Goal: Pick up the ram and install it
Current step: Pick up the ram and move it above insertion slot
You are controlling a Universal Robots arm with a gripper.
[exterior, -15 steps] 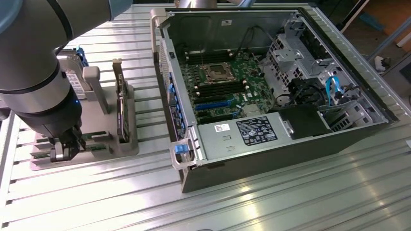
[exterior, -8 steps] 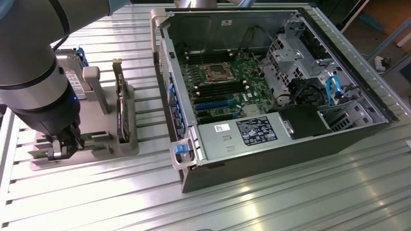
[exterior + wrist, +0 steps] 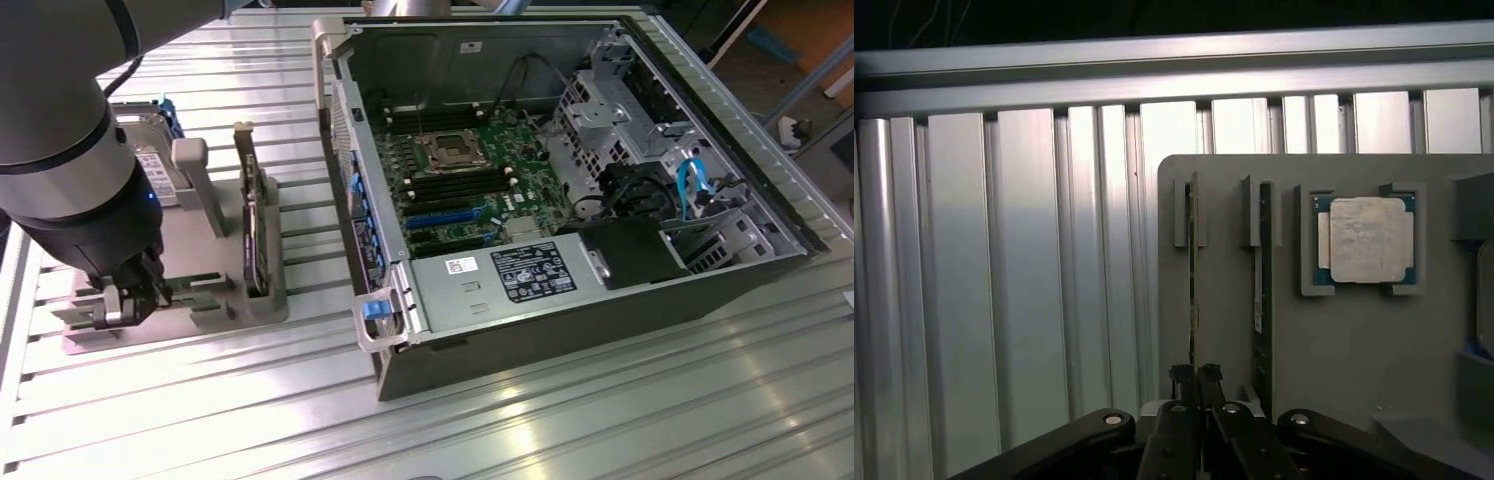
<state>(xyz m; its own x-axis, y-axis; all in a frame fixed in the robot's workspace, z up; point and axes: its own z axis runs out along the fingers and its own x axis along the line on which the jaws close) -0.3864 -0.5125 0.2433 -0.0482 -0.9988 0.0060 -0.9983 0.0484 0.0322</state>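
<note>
Pincer (image 3: 1198, 378) pinched narrow on the edge of the ram (image 3: 1193, 270), which stands on edge in the outermost slot of the gray holder (image 3: 1334, 340). The other stick (image 3: 1263, 270) stands in the next slot just beside it, and the square silver chip (image 3: 1367, 240) lies in its pocket beyond that. In the exterior view the arm (image 3: 67, 150) reaches down over the holder at the exterior view's left on the ribbed metal bench (image 3: 561, 420), with a dark card (image 3: 248, 210) upright in the holder and the open computer case (image 3: 561, 340) well apart toward the exterior view's right.
</note>
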